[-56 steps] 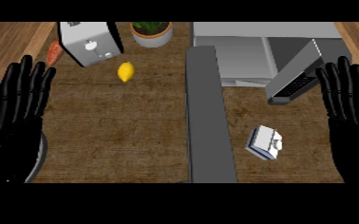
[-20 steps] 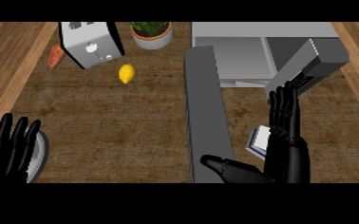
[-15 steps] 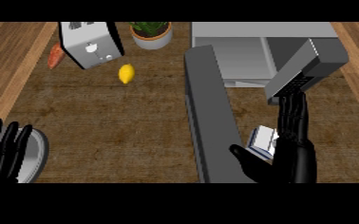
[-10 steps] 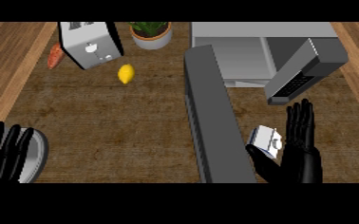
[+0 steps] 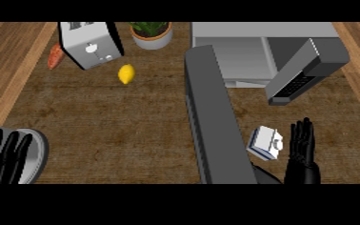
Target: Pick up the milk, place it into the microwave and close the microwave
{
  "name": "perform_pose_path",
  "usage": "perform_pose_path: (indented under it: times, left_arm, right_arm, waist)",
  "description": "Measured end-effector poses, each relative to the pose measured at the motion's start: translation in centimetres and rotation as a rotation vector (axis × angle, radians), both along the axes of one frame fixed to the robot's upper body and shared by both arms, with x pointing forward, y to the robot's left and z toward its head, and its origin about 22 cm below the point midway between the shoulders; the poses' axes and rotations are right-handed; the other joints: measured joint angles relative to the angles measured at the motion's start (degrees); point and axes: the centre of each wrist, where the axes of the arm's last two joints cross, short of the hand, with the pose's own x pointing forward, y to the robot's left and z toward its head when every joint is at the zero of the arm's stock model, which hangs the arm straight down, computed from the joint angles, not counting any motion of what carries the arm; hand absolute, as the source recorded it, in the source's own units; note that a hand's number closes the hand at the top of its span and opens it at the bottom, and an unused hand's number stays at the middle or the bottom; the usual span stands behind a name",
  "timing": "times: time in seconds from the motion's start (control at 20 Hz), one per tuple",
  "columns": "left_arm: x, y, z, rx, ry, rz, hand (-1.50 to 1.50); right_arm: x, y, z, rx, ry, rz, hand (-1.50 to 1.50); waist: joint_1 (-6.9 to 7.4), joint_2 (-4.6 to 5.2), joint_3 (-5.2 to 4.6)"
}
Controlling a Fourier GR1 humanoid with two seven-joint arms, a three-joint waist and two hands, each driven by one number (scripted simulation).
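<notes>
step: reaching for the milk [image 5: 265, 143], on the table below the open microwave [image 5: 264, 57] | right hand [image 5: 302, 148] just beside it, fingers straight, holding nothing; lower and closer than a second ago | left hand [image 5: 13, 155] rests open, lower left | next: curl round the carton

We have just one view — from the head, looking steeply down at the wooden counter [image 5: 105, 119]. The microwave [image 5: 260, 52] sits at the top right — hands enter from below.
</notes>
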Motion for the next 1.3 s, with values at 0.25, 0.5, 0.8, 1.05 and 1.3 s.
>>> perform_pose_path:
  times: [0.25, 0.5, 0.8, 1.05, 1.3]
  left_arm:
    - [0.1, -0.2, -0.5, -0.005, -0.009, 0.000, -1.50]
    - [-0.3, 0.0, -0.3, -0.005, -0.006, -0.013, -1.50]
    - [-0.6, -0.1, 0.2, -0.008, -0.008, -0.011, -1.50]
    - [-0.4, -0.1, 0.5, -0.005, -0.007, -0.003, -1.50]
    - [-0.7, 0.0, 0.5, -0.003, -0.004, -0.001, -1.50]
  right_arm:
    - [-0.4, -1.5, -2.4, -0.013, 0.008, 0.017, -1.50]
    - [-0.1, -2.4, -4.2, -0.042, 0.009, 0.046, -1.50]
    - [2.0, -2.6, -5.6, -0.048, 0.005, 0.043, -1.50]
    - [2.8, -3.2, -7.9, -0.076, 0.040, -0.016, -1.50]
    - [2.6, -5.8, -9.8, -0.123, 0.098, -0.098, -1.50]
  waist:
    - [0.04, 0.03, 0.00]
    - [0.09, 0.03, 0.00]
    - [0.17, 0.04, 0.00]
    - [0.21, 0.07, 0.01]
    - [0.28, 0.09, 0.02]
